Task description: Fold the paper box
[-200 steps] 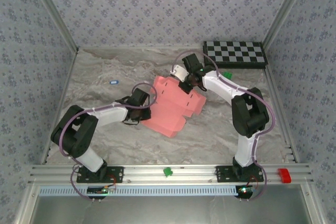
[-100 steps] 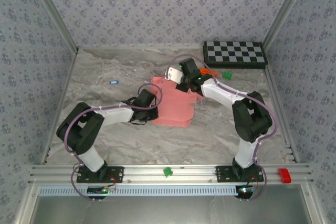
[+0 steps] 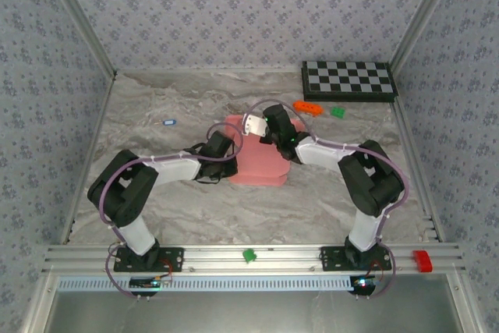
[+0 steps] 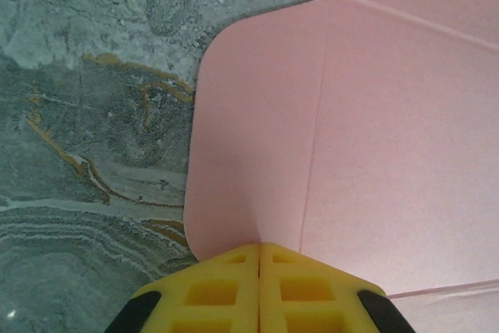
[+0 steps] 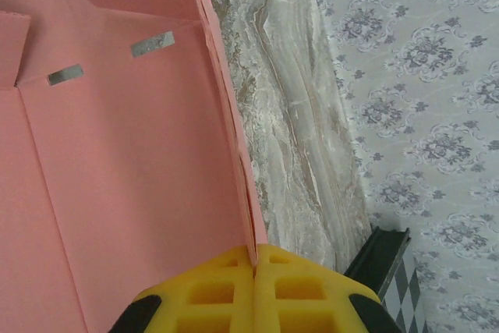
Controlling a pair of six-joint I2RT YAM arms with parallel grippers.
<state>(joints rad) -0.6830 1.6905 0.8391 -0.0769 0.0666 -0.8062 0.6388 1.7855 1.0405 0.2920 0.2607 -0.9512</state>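
The paper box is a salmon-pink card sheet lying mid-table, partly folded up between the two arms. My left gripper is at its left edge. In the left wrist view the yellow fingers are shut, pinching a rounded flap of the paper box in my left gripper. My right gripper is at the sheet's far right side. In the right wrist view my right gripper is shut on a raised edge of the paper box, which has two slots.
A checkerboard lies at the back right. An orange block and a green block sit just in front of it. A small blue piece lies at the left. Patterned walls close in the table on three sides.
My right gripper has turned almost on the spot, and the sheet has turned too, so the sheet looks narrower. The left gripper has shifted a little right. The orange block is now uncovered.
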